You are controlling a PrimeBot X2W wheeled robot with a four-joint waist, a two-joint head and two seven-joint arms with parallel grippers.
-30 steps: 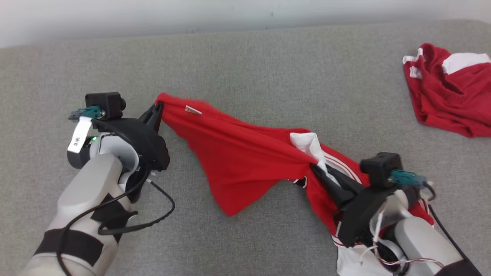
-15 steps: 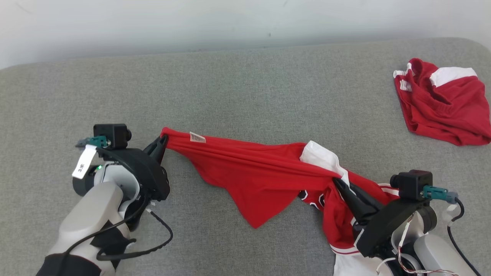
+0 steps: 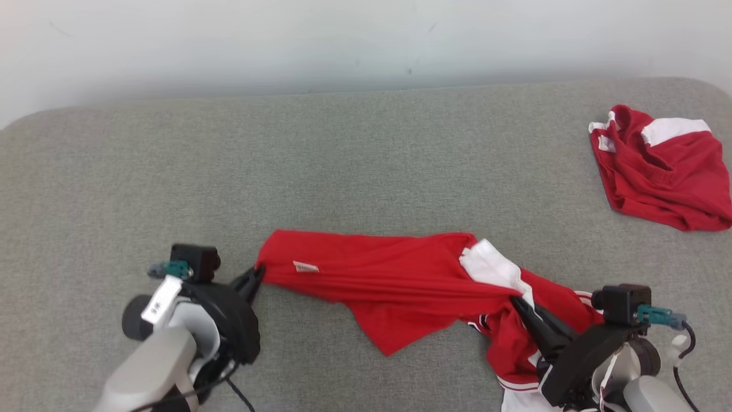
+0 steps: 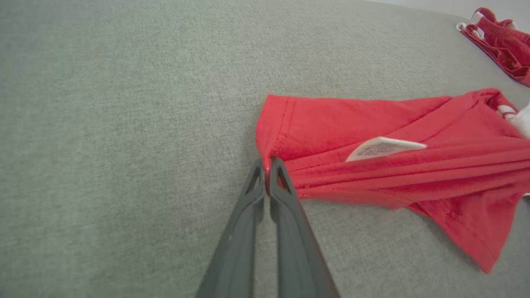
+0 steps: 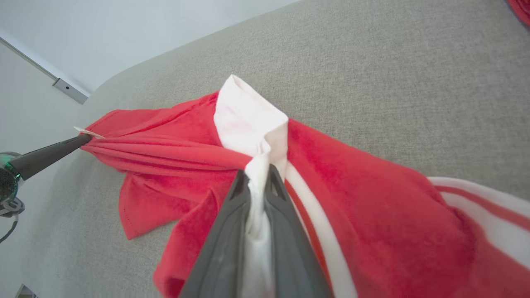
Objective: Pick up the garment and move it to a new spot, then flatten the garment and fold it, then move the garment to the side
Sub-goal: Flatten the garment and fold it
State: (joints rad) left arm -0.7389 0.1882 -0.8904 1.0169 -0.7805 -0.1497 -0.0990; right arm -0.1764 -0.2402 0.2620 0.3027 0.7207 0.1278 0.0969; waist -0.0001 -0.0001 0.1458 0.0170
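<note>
The garment (image 3: 394,277) is red with white trim and a small white label, and it lies stretched across the grey cushion (image 3: 343,171) between my two grippers. My left gripper (image 3: 258,273) is shut on its left corner, which shows pinched between the fingertips in the left wrist view (image 4: 267,170). My right gripper (image 3: 517,302) is shut on the white collar part, seen up close in the right wrist view (image 5: 256,176). The garment's middle (image 4: 372,165) sags onto the cushion, and a loose flap hangs toward me.
A second red and white garment (image 3: 657,166) lies crumpled at the far right of the cushion. A pale wall (image 3: 343,40) runs behind the cushion's back edge. Bare grey cushion stretches between the two garments.
Both grippers have drawn back toward me and lowered, still holding the garment, whose middle now rests on the cushion. The head camera has also tilted, showing more wall.
</note>
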